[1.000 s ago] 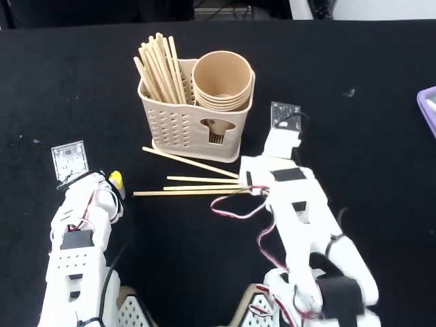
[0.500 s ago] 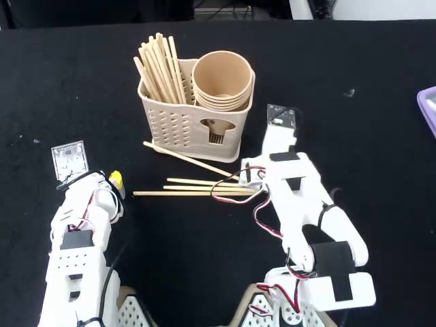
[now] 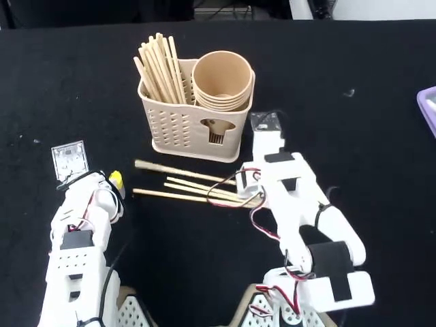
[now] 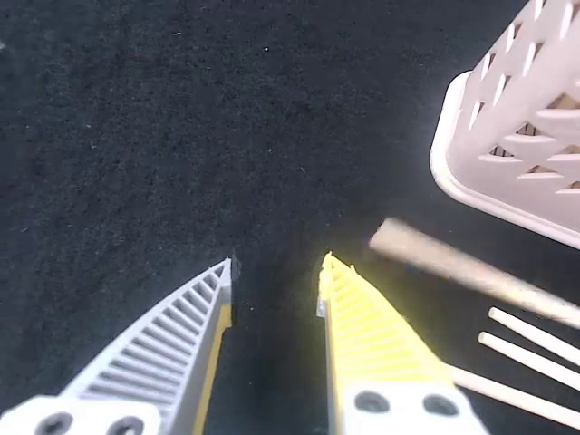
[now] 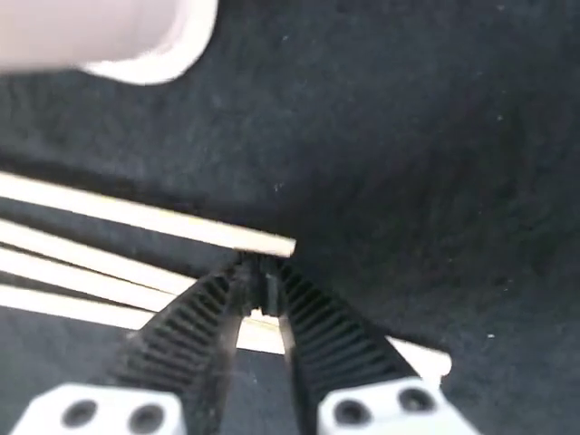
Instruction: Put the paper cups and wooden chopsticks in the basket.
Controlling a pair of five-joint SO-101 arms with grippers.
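Note:
The beige slotted basket (image 3: 184, 126) stands at the back of the black table, with several wooden chopsticks (image 3: 160, 65) upright in one compartment and stacked paper cups (image 3: 221, 78) in the other. Several loose chopsticks (image 3: 184, 185) lie flat in front of it. The right arm (image 3: 286, 191) covers their right ends. In the right wrist view my right gripper (image 5: 258, 265) is shut, its tips resting on top of the loose chopsticks (image 5: 136, 217). My left gripper (image 4: 276, 272) is open above bare table, short of the chopsticks' left ends (image 4: 453, 267) and the basket corner (image 4: 517, 136).
A purple object (image 3: 428, 102) shows at the table's right edge. Black cloth lies open to the left and right of the basket. A red and white cable (image 3: 262, 221) loops beside the right arm.
The right arm drew back and lowered onto the chopsticks. The loose chopsticks' right ends swung toward me, and the rearmost one slid closer to the others. The left arm kept still.

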